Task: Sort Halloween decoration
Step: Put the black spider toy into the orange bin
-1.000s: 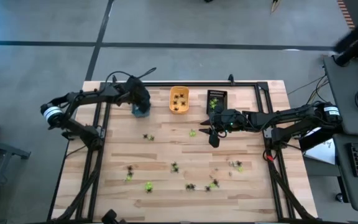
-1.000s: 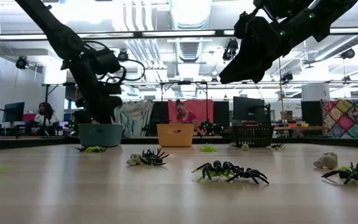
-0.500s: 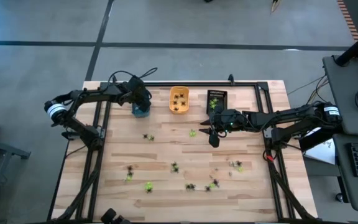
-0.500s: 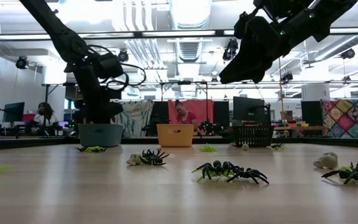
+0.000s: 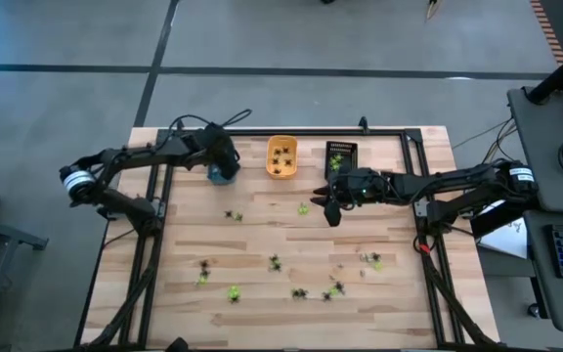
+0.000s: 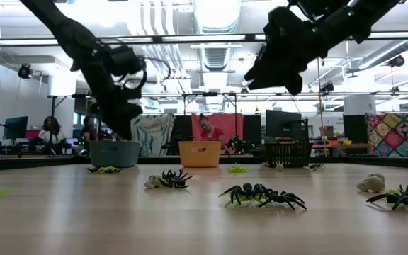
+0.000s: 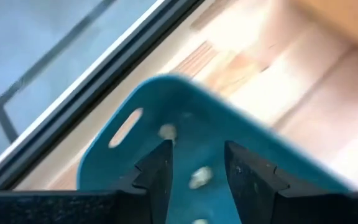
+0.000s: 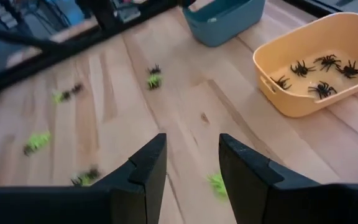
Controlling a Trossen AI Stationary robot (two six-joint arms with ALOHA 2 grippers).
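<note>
- The left gripper (image 7: pixel 196 167) hangs over the blue tray (image 5: pixel 221 174) at the table's 11 o'clock; its two dark, angular fingers stand parted with nothing between them, released above the tray's smooth, round-cornered plastic wall with its oval handle slot.
- Small pale figures (image 7: pixel 199 177) lie on the blue tray's floor, seen in the left wrist view.
- The right gripper (image 8: pixel 192 163) hovers near the table's middle, toward 1 o'clock, fingers apart and empty, well above the pale plank surface of the wooden table (image 5: pixel 262 244).
- A yellow-green spider (image 8: pixel 217 184) lies on the wood just below the right gripper.
- The orange tray (image 8: pixel 309 68), a glossy rectangular tub with rounded rim, sits at 12 o'clock and holds several black spiders (image 8: pixel 321 89).
- The black tray (image 5: pixel 340 155), with a mesh-like wall in the low view, stands just right of the orange one with yellow-green pieces inside.
- More Halloween decoration (image 5: pixel 299 292), thin-legged black and yellow-green figures, is scattered from 4 to 8 o'clock.
- In the low view a glossy black spider (image 6: pixel 263 195) sits closest, with a pale skull-like lump (image 6: pixel 371 183) toward 3 o'clock.
</note>
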